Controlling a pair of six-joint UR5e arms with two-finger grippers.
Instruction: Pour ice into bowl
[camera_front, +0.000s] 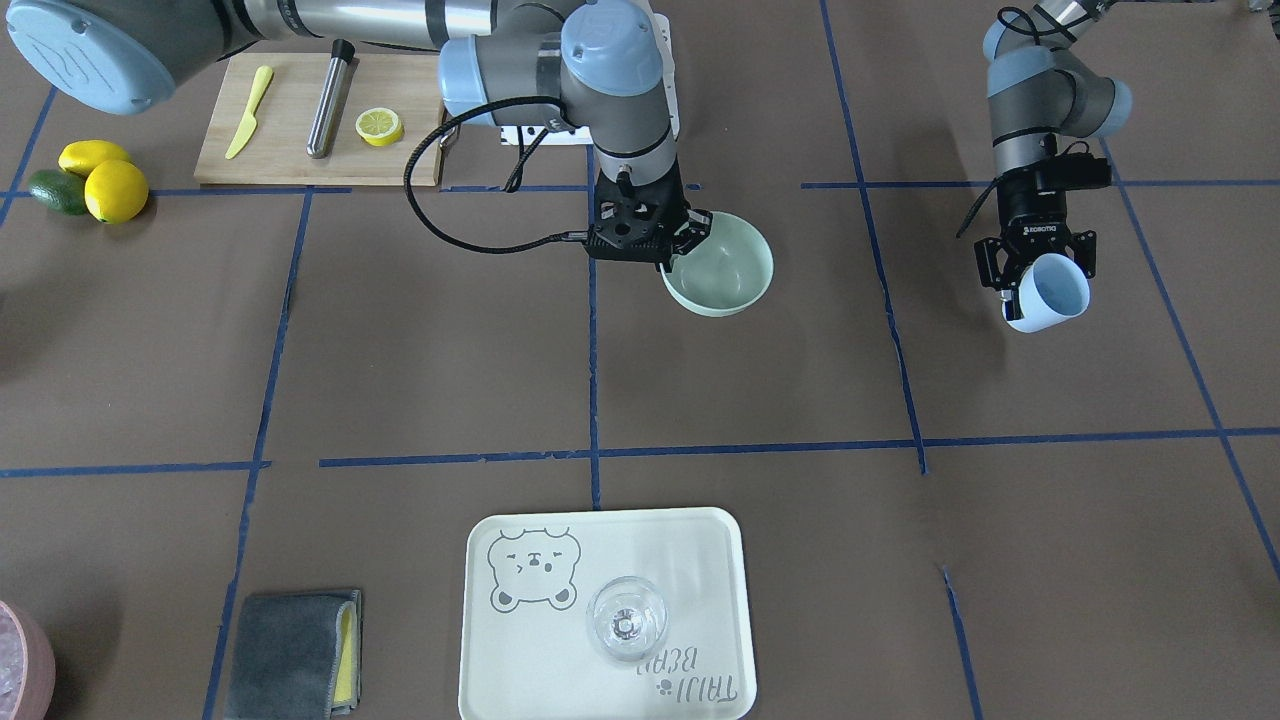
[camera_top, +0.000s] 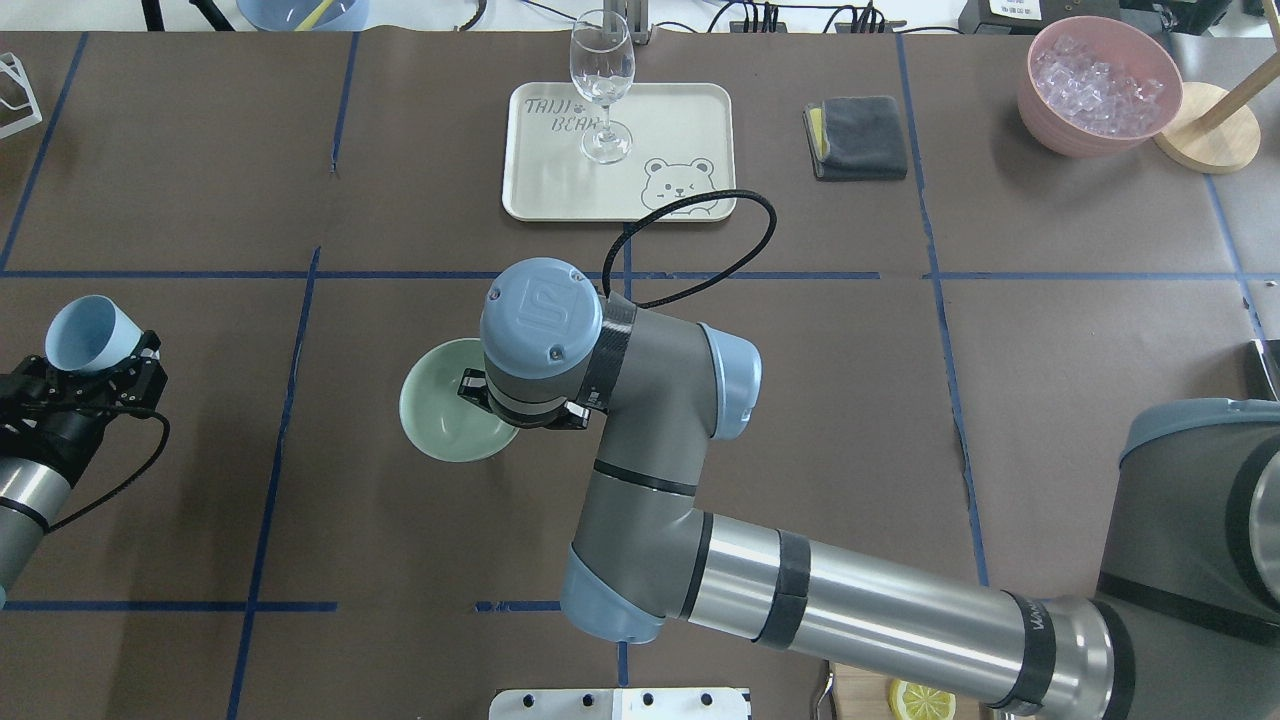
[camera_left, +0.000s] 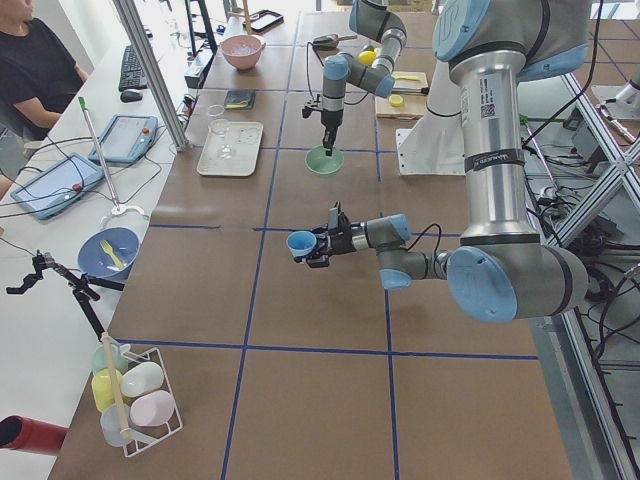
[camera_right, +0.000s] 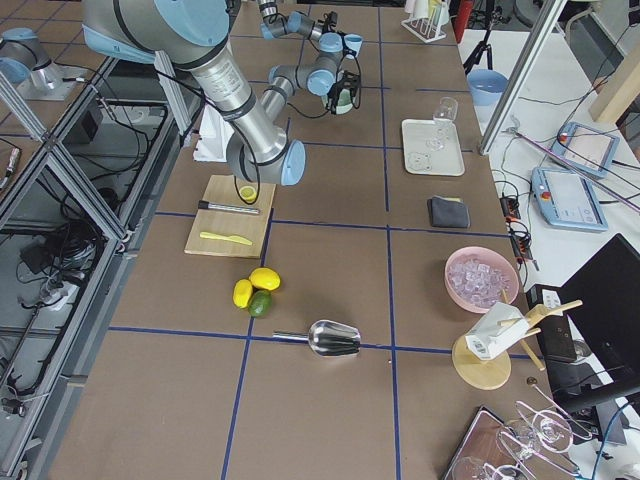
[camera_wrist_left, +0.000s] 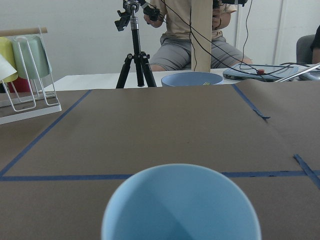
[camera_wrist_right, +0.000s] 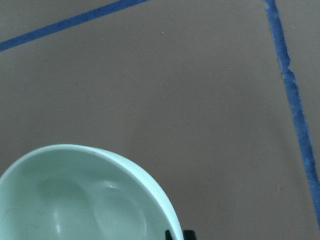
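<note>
The pale mint-green bowl (camera_front: 722, 268) is held just above the brown table near its middle; it also shows in the overhead view (camera_top: 440, 412) and the right wrist view (camera_wrist_right: 75, 195). My right gripper (camera_front: 688, 238) is shut on the bowl's rim from above. My left gripper (camera_front: 1036, 268) is shut on a light blue cup (camera_front: 1048, 292), held above the table and tipped onto its side, far from the bowl. The cup's inside (camera_wrist_left: 180, 210) shows no cubes. Only glints of light show in the bowl's bottom; it is empty.
A cream tray (camera_front: 520, 650) bears a wine glass (camera_front: 626, 620). A grey cloth (camera_front: 292, 652) lies beside it. A pink container (camera_top: 1100, 85) of whitish pieces stands far right. A cutting board (camera_front: 290, 150) with a knife, a metal cylinder and a lemon half, and lemons (camera_front: 112, 188), lie near my base.
</note>
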